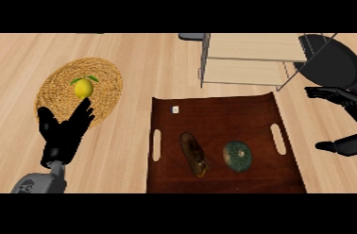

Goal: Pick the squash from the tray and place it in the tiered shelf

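A round dark green squash (238, 155) lies in the dark brown tray (223, 112), right of centre. To its left is a long brown vegetable (194, 154). The tiered shelf (245, 47), light boards in a thin metal frame, stands just behind the tray. My right hand (333, 94) shows at the right edge, open, with fingers and thumb spread wide. It is beside the tray's right handle and clear of the squash. My left hand (64, 133) rests open at the left, fingers up, holding nothing.
A round woven mat (59, 84) lies at the left with a yellow lemon (83, 87) on it, just beyond my left fingertips. A large black rounded shape (326, 58) sits right of the shelf. Bare wooden counter (132, 134) separates mat and tray.
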Robot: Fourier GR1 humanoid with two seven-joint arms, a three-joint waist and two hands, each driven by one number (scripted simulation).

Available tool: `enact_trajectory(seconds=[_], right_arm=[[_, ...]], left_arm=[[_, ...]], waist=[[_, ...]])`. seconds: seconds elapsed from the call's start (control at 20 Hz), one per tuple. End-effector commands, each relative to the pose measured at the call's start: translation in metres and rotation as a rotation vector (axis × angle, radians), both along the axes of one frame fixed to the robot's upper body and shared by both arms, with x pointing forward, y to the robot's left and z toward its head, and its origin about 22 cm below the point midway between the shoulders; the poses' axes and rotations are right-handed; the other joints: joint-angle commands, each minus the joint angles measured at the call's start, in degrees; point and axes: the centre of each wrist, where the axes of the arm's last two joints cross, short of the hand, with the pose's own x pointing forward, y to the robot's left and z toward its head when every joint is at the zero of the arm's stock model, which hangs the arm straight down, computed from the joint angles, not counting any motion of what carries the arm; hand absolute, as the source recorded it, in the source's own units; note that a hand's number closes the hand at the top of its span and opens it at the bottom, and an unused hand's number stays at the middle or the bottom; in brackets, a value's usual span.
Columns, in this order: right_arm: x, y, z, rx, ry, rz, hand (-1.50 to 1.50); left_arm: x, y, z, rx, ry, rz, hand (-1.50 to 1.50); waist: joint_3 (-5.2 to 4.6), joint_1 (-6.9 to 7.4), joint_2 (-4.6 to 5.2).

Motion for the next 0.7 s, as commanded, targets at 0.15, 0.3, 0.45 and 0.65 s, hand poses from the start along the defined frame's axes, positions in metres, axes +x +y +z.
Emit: enact_trajectory(seconds=[0.15,0.3,0.45,0.65], right_arm=[[0.004,0.019,0.041,-0.128,0.062,0.224,-1.5],[0.009,0.04,0.071,-0.222,0.073,0.271,-1.5],[-0.003,0.062,0.081,-0.304,0.093,0.239,-1.5],[-0.007,0.113,0.091,-0.357,0.083,0.133,-1.5]], left_arm=[[-0.021,0.002,-0.014,0.0,0.049,0.03,0.0],[-0.012,-0.002,-0.012,-0.011,0.069,0.02,0.0],[-0.018,-0.013,-0.02,-0.018,0.063,0.031,0.0],[-0.025,-0.004,-0.025,-0.008,0.072,0.038,0.0]], waist=[[-0.3,-1.27,-0.38],[-0.35,-1.43,-0.4],[-0.38,-1.99,-0.5],[-0.41,-1.31,-0.43]])
